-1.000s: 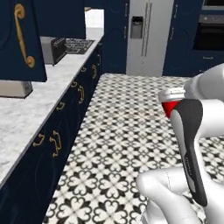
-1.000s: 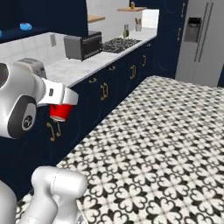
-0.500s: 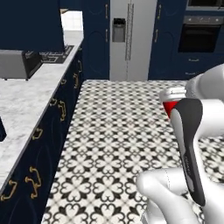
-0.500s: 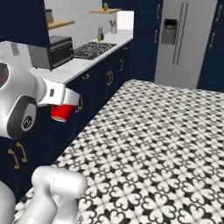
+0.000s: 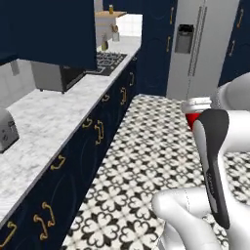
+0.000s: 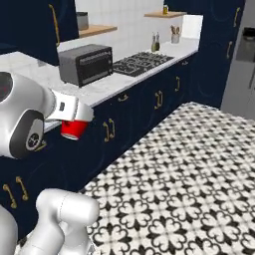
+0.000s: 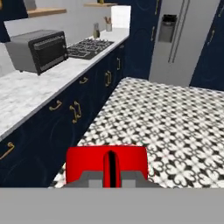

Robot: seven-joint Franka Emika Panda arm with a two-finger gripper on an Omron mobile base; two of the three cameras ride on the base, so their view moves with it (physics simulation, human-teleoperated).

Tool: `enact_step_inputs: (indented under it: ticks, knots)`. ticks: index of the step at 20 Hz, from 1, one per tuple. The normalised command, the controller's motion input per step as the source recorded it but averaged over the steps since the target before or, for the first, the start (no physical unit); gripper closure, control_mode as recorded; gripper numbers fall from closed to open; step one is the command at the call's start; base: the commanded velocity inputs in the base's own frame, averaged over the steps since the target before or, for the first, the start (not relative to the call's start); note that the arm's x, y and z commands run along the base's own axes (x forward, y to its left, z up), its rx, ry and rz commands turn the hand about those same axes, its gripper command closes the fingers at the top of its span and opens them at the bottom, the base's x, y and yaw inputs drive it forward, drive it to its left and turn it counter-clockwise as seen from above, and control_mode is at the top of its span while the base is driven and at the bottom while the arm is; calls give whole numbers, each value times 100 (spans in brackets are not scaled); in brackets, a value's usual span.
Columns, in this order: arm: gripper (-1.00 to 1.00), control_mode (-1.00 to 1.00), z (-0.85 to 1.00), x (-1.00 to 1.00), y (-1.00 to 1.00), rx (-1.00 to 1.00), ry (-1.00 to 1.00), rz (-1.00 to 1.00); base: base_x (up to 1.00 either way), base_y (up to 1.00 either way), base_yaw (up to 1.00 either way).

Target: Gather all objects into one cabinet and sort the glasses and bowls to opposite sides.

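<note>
1. Fingers (image 7: 112,181) pinched tight on the red mug (image 7: 106,165); in the hand view the mug fills the bottom centre with its handle facing the camera, straight up the middle.
2. Mug is carried in the air, off any surface. Right base view shows it hanging under the white wrist (image 6: 73,129), level with the fronts of the navy base cabinets (image 6: 149,107). Left base view shows its red rim (image 5: 193,117) peeking past the dark forearm.
3. Marble surface (image 5: 46,124) runs along the robot's left side, with a toaster oven (image 6: 85,63) and a cooktop (image 6: 139,62) on it further along. Fridge (image 5: 202,46) stands at the far end of the patterned floor (image 6: 199,174).
4. Key relation: the navy wall cabinet (image 5: 49,29) sits up and to the left of the mug, above the surface. The mug is well below it and out over the floor, not over the surface.
5. My read: this is the carry step, mug in transit toward the cabinet. Next move calls for a lift plus a swing left.
6. Can't tell from here whether the cabinet door is open, and I don't see the blue cups or the bowl.
7. Risk: clipping the surface edge or the cabinet's underside on the way up.
</note>
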Motion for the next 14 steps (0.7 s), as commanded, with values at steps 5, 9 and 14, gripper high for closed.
enact_step_inputs:
  ticks: [5,9,14]
  knots:
    - [100,100,0,0,0,0,0,0,38,-7,96]
    - [100,100,0,0,0,0,0,0,39,-7,95]
    - [100,100,0,0,0,0,0,0,57,-9,90]
